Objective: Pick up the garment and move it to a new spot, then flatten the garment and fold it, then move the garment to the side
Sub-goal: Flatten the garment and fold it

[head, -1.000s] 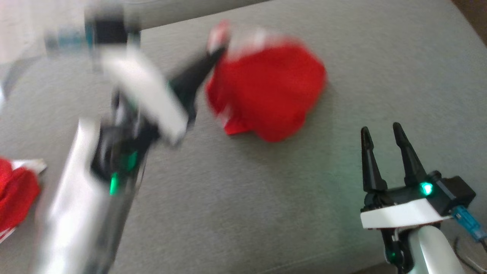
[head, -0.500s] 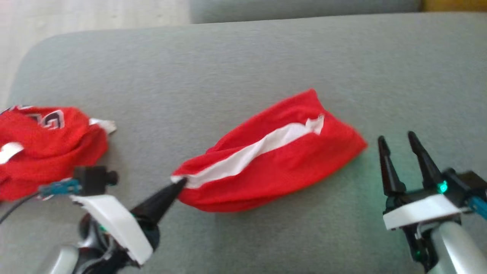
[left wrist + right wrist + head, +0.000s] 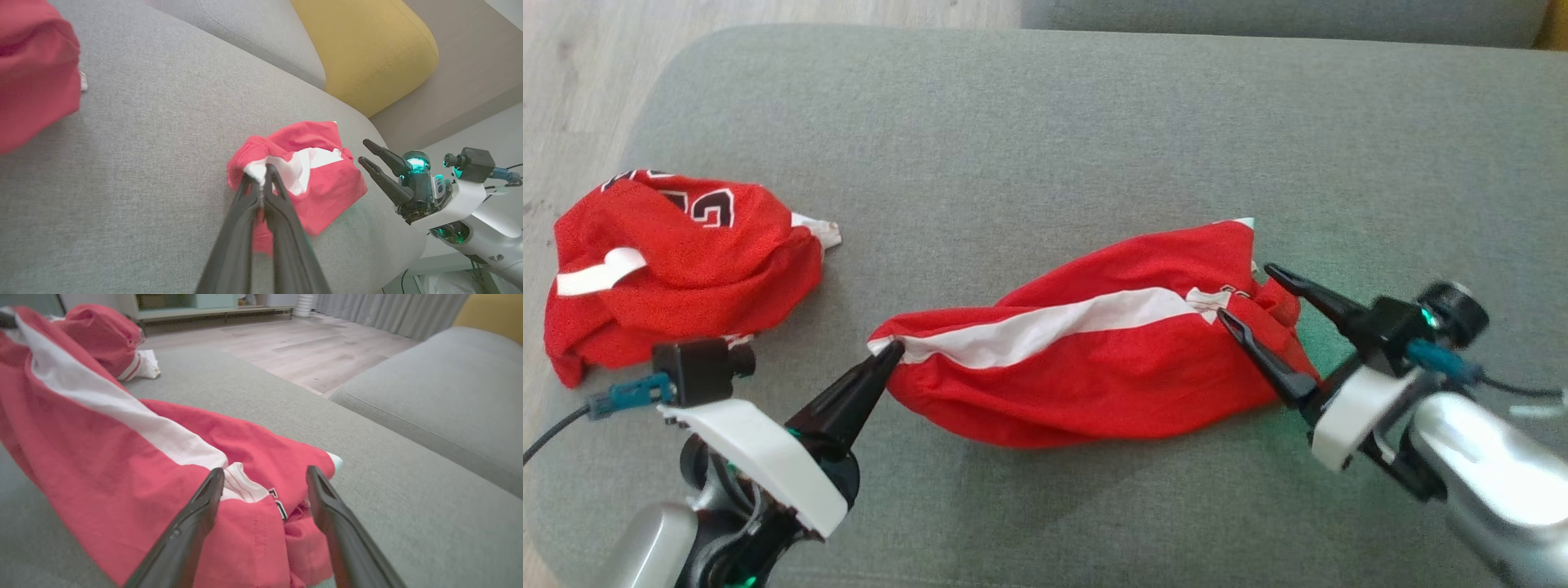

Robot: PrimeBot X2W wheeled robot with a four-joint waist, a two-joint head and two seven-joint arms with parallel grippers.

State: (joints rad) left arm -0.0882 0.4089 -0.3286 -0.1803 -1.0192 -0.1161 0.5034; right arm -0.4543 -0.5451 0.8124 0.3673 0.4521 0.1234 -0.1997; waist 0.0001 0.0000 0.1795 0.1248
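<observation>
**Setting:** a living room with a pale wood floor (image 3: 310, 355) beyond a grey fabric sofa seat (image 3: 1045, 122), which carries everything listed. A yellow cushion (image 3: 367, 49) sits past the seat's far edge, well apart from the work.

**Item 1, garment (image 3: 1094, 384):** red with a white stripe (image 3: 1045, 331). It lies mid-seat, toward the front edge, drawn out lengthwise into a loose roll and not yet flat. Most of it rests on the seat, and its left end seems slightly lifted. By the look of it, it is already in its new spot and flattening is the step in hand.

**Item 2, second red garment (image 3: 678, 269):** a crumpled heap with lettering, at the seat's left edge, apart from item 1. It lies near the left arm and could be snagged if that arm draws further left.

**Item 3, left gripper (image 3: 888, 353):** jaws pinched tight on the white-trimmed left end of the garment, apparently anchoring that end so the cloth can be stretched.

**Item 4, right gripper (image 3: 1245, 291):** jaws wide, holding nothing, straddling the bunched right end with one jaw over the cloth and the other just past it. It is probably poised to close there, though the bunched folds may mean it catches several layers at once.
</observation>
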